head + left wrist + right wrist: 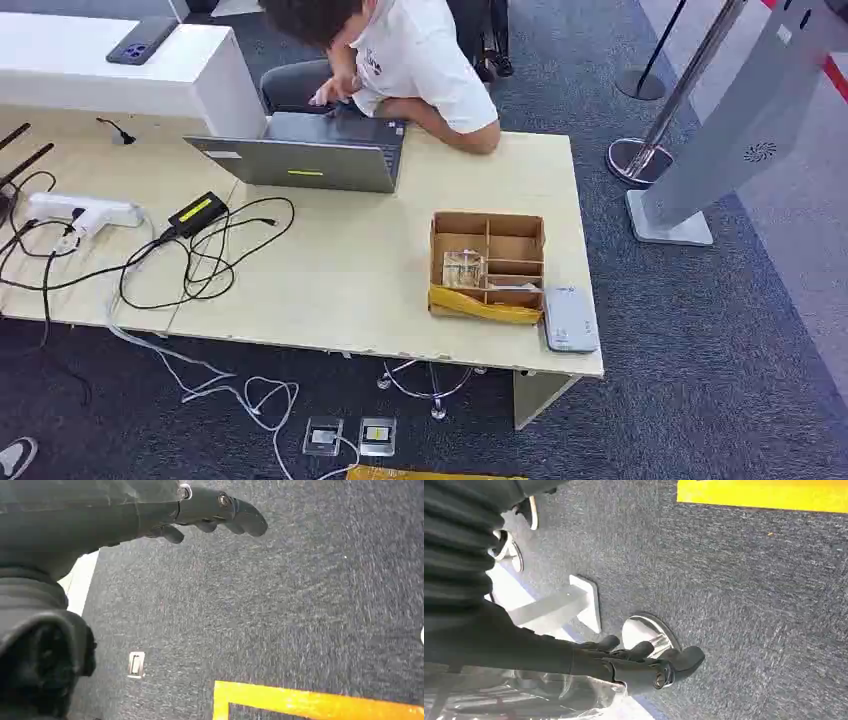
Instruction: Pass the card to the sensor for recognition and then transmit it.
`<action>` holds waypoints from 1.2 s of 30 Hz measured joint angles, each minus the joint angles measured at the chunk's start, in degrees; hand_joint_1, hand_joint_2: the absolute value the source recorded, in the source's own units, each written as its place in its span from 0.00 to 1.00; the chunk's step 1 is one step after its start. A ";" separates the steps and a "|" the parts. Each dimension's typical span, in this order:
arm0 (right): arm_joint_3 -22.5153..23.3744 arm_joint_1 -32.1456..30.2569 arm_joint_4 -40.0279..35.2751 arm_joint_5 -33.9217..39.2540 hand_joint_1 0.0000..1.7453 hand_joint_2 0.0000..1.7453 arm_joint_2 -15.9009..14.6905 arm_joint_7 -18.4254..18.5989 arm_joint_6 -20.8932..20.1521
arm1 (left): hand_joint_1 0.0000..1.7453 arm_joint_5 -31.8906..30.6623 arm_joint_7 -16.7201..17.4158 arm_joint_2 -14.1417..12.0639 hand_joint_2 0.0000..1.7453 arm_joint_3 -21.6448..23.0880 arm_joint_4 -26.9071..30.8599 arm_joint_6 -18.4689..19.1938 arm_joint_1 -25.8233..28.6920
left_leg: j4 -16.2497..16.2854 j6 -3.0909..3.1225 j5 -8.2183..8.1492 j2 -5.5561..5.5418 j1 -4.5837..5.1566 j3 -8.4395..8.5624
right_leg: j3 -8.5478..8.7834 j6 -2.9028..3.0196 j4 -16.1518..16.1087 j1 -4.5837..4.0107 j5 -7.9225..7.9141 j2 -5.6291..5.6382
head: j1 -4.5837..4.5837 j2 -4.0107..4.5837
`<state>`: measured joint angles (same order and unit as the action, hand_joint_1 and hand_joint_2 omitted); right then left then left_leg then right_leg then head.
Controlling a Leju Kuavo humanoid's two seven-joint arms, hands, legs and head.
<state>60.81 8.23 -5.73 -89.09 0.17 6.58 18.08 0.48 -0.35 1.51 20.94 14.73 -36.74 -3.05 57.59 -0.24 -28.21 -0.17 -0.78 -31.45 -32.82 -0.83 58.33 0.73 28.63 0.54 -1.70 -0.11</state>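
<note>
On the pale wooden table a cardboard box with several compartments stands near the right end. A clear, card-like item lies in its front left compartment, and a yellow strip lies along its front wall. A flat white sensor device lies at the table's front right corner, beside the box. My left hand hangs over the grey carpet, fingers stretched out, holding nothing. My right hand hangs over the carpet too, fingers apart and empty.
A person in a white shirt leans over a grey laptop at the table's far side. Cables, a charger and a power strip cover the left half. A stanchion base and a grey kiosk stand right.
</note>
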 joint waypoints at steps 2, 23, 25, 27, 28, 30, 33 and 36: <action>0.00 0.00 0.00 0.00 0.00 1.00 -0.02 0.04 -0.04 | 0.00 0.09 0.26 0.31 0.00 0.20 0.00 -0.07 0.00 | 0.00 0.00 0.00 0.00 0.00 0.00 | 0.00 0.00 0.00 0.00 0.00 0.00 | 0.00 0.00; 0.00 -0.09 0.00 0.02 0.00 1.00 -0.04 -0.66 0.20 | 0.00 1.86 0.87 0.31 0.00 2.16 0.00 -0.48 0.00 | 0.00 0.00 0.00 0.00 0.00 0.00 | 0.01 0.00 0.00 0.00 0.00 0.00 | 0.00 0.00; 0.00 -0.10 0.00 0.09 0.00 1.00 -0.04 -0.31 0.24 | 0.00 1.88 0.87 0.31 0.00 2.45 0.00 -0.46 0.00 | 0.00 0.00 0.00 0.00 0.00 0.00 | 0.00 0.00 0.00 0.00 0.00 0.00 | 0.00 0.00; 0.00 -0.10 0.00 0.26 0.00 1.00 -0.04 0.64 0.07 | 0.00 1.95 0.87 0.31 0.00 2.86 0.00 -0.44 0.00 | 0.00 0.00 0.00 0.00 0.00 0.00 | 0.01 0.00 0.00 0.00 0.00 0.00 | 0.00 0.00; 0.02 -0.10 0.00 0.55 0.00 1.00 -0.04 1.20 -0.04 | 0.00 1.99 0.87 0.31 0.00 2.93 0.00 -0.41 0.00 | 0.00 0.00 0.00 0.00 0.00 0.00 | 0.01 0.00 0.00 0.00 0.00 0.00 | 0.00 0.00; 0.24 -0.09 0.00 2.71 0.00 1.00 -0.04 2.25 -0.33 | 0.00 2.12 0.87 0.31 0.00 3.13 0.00 -0.33 0.00 | 0.00 0.00 0.00 0.00 0.00 0.00 | 0.00 0.00 0.00 0.00 0.00 0.00 | 0.00 0.00; 2.45 0.03 0.00 11.76 0.00 1.00 -0.04 1.07 -0.29 | 0.00 2.60 0.87 0.31 0.00 3.28 0.00 -0.26 0.00 | 0.00 0.00 0.00 0.00 0.00 0.00 | 0.01 0.00 0.00 0.00 0.00 0.00 | 0.00 0.00; 7.07 0.33 0.00 23.47 0.00 1.00 -0.39 -2.67 0.13 | 0.00 3.39 0.87 0.31 0.00 3.69 0.00 -0.09 0.00 | 0.00 0.00 0.00 0.00 0.00 0.00 | 0.01 0.00 0.00 0.00 0.00 0.00 | 0.00 0.00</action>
<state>67.87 8.55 -5.73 -65.62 -0.22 3.91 18.21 3.87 0.52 1.81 24.63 14.73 -36.83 -3.05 57.59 -0.24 -28.21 -0.17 -0.78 -31.45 -32.81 -0.83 58.33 0.73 28.63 0.54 -1.70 -0.11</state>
